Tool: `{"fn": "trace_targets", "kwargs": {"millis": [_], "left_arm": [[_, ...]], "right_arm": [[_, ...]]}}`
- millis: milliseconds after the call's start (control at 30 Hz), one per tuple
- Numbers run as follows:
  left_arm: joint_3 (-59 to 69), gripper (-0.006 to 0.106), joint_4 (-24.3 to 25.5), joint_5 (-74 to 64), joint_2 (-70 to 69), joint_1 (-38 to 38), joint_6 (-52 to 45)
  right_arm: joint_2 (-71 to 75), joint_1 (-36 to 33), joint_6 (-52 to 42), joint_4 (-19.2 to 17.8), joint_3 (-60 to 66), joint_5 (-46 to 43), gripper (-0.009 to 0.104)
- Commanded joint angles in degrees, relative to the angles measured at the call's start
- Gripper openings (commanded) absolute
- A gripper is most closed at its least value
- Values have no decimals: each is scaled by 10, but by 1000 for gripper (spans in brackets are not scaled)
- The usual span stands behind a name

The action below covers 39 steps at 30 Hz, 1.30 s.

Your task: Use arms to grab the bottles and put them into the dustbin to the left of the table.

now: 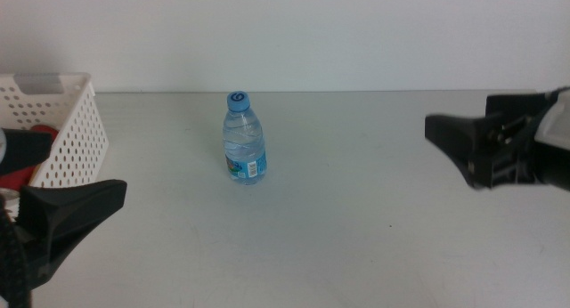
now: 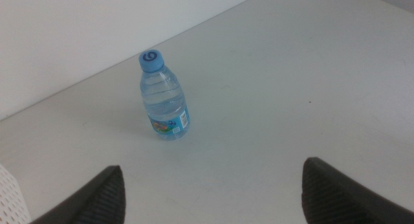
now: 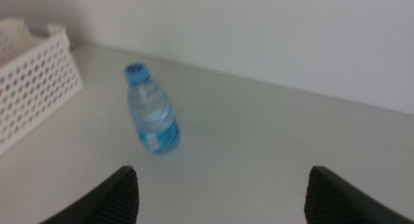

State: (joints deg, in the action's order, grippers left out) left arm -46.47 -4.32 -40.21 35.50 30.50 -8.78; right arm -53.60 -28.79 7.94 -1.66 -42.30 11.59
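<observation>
The left gripper [image 1: 67,214] sits nearest the camera at the near left corner, its jaws spread wide and holding nothing. The dustbin stands close by it. The right gripper [image 1: 463,148] hangs at the right side, well apart from everything, also released and empty. The dustbin [image 1: 76,134] stands at the far left, something red showing inside it behind the perforated wall. The water bottle [image 1: 243,139] stands upright near the table's middle, right of the dustbin, with open tabletop between it and both grippers.
</observation>
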Motion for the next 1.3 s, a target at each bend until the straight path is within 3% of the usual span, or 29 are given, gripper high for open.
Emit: {"fn": "trace_targets", "kwargs": {"millis": [0, 100, 200, 767, 1100, 1267], "left_arm": [[-16, 93, -3, 43, 3, 4, 6], [-16, 93, -3, 43, 3, 4, 6], [-16, 93, -3, 43, 3, 4, 6], [-15, 93, 0, 71, 3, 4, 6], [133, 93, 12, 457, 3, 2, 29], [230, 93, -8, 546, 4, 1, 29]], "right_arm": [[23, -9, -102, 77, -14, 11, 65], [37, -10, -172, 152, -17, 37, 65], [38, -10, -210, 187, -36, 83, 65], [36, -10, -215, 185, -70, 84, 65], [36, -10, -215, 185, -70, 84, 65], [36, -10, -215, 185, -70, 84, 65]]}}
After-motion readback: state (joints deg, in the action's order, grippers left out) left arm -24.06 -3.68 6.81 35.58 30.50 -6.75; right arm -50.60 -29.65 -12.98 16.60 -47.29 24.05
